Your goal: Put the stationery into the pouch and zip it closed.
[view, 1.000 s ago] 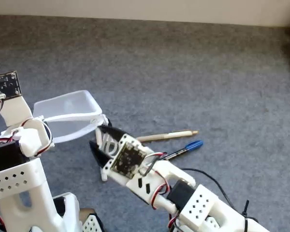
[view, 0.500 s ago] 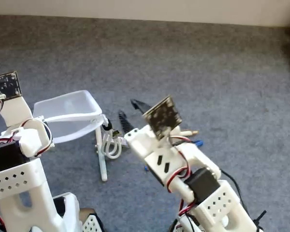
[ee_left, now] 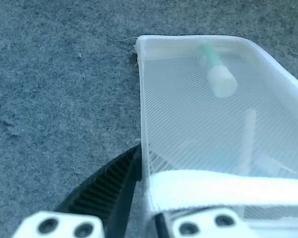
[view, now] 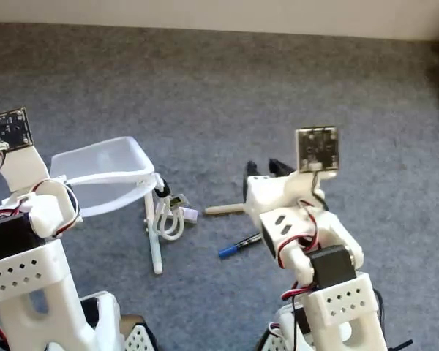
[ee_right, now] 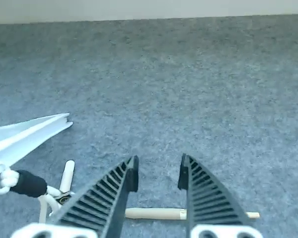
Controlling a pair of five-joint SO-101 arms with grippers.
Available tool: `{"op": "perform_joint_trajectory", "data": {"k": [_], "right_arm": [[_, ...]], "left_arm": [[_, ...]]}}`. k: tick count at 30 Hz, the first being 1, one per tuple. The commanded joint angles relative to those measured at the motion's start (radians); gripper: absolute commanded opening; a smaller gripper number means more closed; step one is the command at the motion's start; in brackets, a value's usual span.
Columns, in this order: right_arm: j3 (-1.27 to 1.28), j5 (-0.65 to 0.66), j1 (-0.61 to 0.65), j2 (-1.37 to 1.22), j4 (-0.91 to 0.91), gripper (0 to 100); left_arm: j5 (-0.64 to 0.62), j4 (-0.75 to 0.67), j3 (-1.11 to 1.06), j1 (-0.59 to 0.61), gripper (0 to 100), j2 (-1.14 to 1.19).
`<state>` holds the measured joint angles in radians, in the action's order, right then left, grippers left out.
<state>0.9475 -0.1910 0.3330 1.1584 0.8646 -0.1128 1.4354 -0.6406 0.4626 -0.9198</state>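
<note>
I read the table (view: 205,88) as grey felt-like cloth, rough & matt. The pouch (ee_left: 198,129) is see-thru plastic w/ fine ribbed mesh and a slight sheen; its zip tape (ee_left: 223,186) is white woven fabric. The beige pen (ee_right: 154,213) looks matt, the blue-capped pen (view: 238,245) smooth plastic. The arm shells (view: 29,278) are white matt plastic; jaws black plastic, ridged inside. The cord (view: 168,219) looks like soft white string.

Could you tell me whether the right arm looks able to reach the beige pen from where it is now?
Probably yes. The right pincer hangs open over the beige pen, which lies bare on the carpet with nothing on top of it. The pouch sits off to one side, out of the path.
</note>
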Motion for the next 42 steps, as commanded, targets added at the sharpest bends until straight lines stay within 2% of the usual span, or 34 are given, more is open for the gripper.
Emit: {"op": "perform_joint_trajectory", "data": {"k": [1, 7, 12, 21, 27, 42], "right_arm": [[0.010, -0.018, -0.041, 0.018, 0.002, 13.5], [0.036, -0.020, -0.068, -0.004, 0.002, 13.5], [0.027, -0.040, -0.127, -0.179, 0.010, 13.5], [-0.179, -0.327, -0.127, -0.458, 0.133, 13.5], [-0.259, -0.473, -0.128, -0.576, 0.185, 13.5], [-0.437, -0.489, -0.200, -0.935, 0.257, 13.5]], "left_arm": [[-0.003, -0.017, 0.005, -0.010, 1, 0.001], [-0.003, -0.017, 0.005, -0.010, 1, 0.001], [-0.003, -0.017, 0.005, -0.010, 1, 0.001], [-0.003, -0.017, 0.005, -0.010, 1, 0.001], [-0.003, -0.017, 0.007, -0.008, 1, 0.001], [-0.003, -0.035, 0.005, 0.033, 1, 0.001]]}}
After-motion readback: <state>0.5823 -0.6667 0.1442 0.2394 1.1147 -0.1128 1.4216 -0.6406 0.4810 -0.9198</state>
